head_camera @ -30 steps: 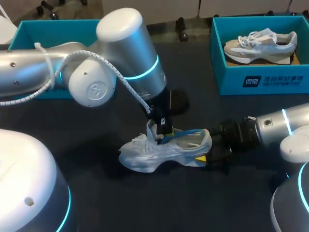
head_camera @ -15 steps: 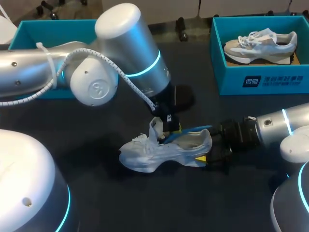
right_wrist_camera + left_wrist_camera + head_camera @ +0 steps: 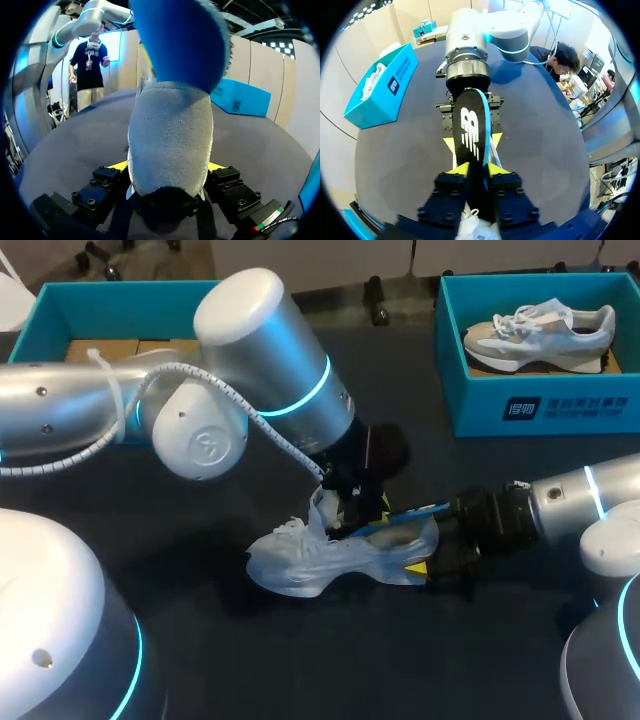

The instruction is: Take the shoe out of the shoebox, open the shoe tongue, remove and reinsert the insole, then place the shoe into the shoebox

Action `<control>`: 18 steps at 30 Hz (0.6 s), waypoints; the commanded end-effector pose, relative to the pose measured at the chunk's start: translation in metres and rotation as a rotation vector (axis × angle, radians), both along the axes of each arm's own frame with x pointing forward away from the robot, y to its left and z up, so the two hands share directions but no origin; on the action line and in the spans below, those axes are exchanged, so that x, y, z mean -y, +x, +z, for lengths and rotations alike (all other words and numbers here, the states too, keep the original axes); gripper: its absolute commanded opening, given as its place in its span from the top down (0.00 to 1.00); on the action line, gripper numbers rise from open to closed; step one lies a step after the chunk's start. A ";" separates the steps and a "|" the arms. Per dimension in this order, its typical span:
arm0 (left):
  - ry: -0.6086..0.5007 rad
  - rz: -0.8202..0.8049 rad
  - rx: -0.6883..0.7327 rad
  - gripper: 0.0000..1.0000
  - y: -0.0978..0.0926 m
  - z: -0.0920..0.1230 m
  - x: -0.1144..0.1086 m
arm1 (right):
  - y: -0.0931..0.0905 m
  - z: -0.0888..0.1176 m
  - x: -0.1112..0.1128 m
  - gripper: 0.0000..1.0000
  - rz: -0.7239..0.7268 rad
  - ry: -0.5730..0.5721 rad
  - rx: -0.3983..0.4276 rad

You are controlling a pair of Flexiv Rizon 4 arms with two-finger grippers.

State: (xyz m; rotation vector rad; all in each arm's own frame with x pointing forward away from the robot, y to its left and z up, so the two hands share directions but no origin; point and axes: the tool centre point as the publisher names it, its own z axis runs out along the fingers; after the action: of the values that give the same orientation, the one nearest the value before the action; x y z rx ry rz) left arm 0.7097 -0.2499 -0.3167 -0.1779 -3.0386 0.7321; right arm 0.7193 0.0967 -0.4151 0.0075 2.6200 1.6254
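Shoe is held near the middle of the dark tabletop, its heel clamped by the right claw. The blue-edged insole, sticking partly out of the shoe's mouth, is pinched between the fingers of the left claw.

Left arm above shoe, right hand behind

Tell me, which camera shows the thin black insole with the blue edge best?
The left wrist view: the black, blue-edged insole shows full-length, pinched in the left gripper. The head view shows a blue sliver; the right wrist view only its blue underside.
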 end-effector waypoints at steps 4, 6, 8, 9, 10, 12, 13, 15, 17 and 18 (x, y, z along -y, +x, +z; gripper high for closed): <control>-0.057 -0.006 0.020 0.55 -0.008 0.001 -0.006 | 0.000 0.000 0.000 1.00 0.000 -0.006 -0.002; -0.061 -0.009 0.032 0.53 -0.009 0.001 -0.005 | 0.000 0.000 0.000 1.00 0.000 -0.006 -0.002; -0.069 -0.012 0.038 0.54 -0.010 0.000 -0.003 | 0.000 0.000 0.000 1.00 0.000 -0.006 -0.002; -0.073 -0.012 0.043 0.54 -0.011 -0.001 -0.002 | 0.000 0.000 0.000 1.00 0.000 -0.006 -0.002; -0.080 -0.016 0.050 0.56 -0.011 -0.001 -0.001 | 0.000 0.000 0.000 1.00 0.000 -0.006 -0.002; -0.085 -0.017 0.062 0.57 -0.012 -0.003 0.001 | 0.000 0.000 0.000 1.00 0.000 -0.006 -0.002; -0.089 -0.020 0.069 0.57 -0.012 -0.004 0.003 | 0.000 0.000 0.000 1.00 0.000 -0.006 -0.002; -0.092 -0.009 0.094 0.56 -0.012 -0.006 0.006 | 0.000 0.000 0.000 1.00 0.000 -0.006 -0.002; -0.097 -0.003 0.096 0.56 -0.010 -0.008 0.009 | 0.000 0.000 0.000 1.00 0.000 -0.006 -0.002; -0.096 0.003 0.102 0.56 -0.010 -0.009 0.010 | 0.000 0.000 0.000 1.00 0.000 -0.006 -0.002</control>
State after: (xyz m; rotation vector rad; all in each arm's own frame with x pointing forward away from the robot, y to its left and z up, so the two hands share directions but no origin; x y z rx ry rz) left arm 0.7014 -0.2550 -0.3186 -0.2250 -3.0925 0.8908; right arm 0.7193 0.0967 -0.4151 0.0075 2.6200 1.6254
